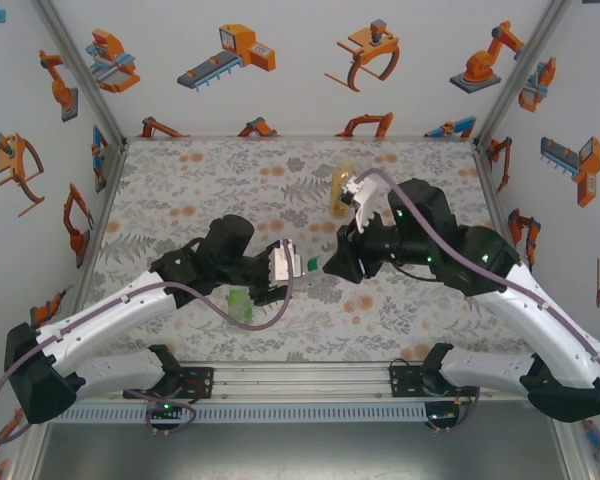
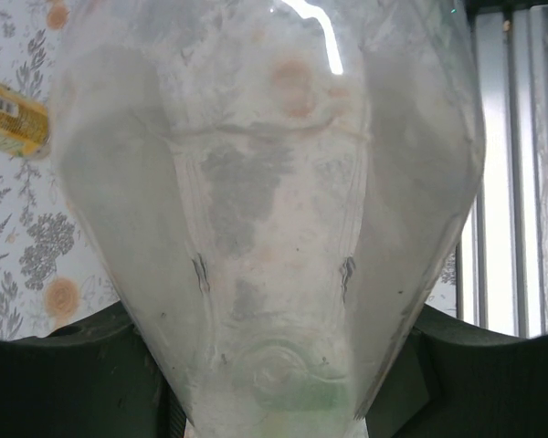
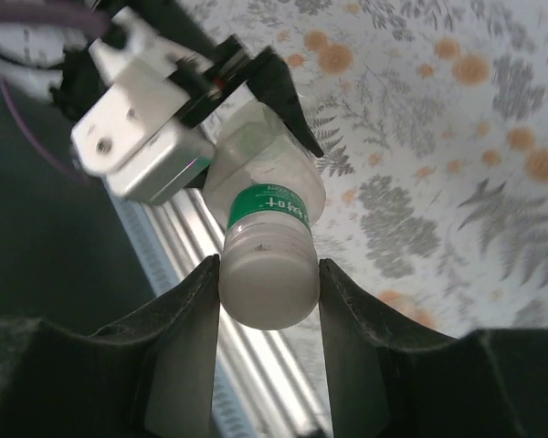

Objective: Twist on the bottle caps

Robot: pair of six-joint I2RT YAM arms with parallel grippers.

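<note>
My left gripper (image 1: pixel 276 272) is shut on the clear bottle (image 1: pixel 286 260), holding it on its side above the table with the neck pointing right. In the left wrist view the bottle (image 2: pixel 265 182) sits between the dark fingers (image 2: pixel 73 383). My right gripper (image 3: pixel 268 292) is shut on the whitish bottle cap (image 3: pixel 267 283), both fingers pressed to its sides. The cap is on the neck, just past a green band (image 3: pixel 268 212). The amber bottle (image 1: pixel 340 188) stands at the back. The short green bottle (image 1: pixel 240 303) is under the left arm.
The floral table cover (image 1: pixel 180 190) has free room at the left and far right. An aluminium rail (image 1: pixel 300 380) runs along the near edge between the arm bases. Patterned walls close in the back and both sides.
</note>
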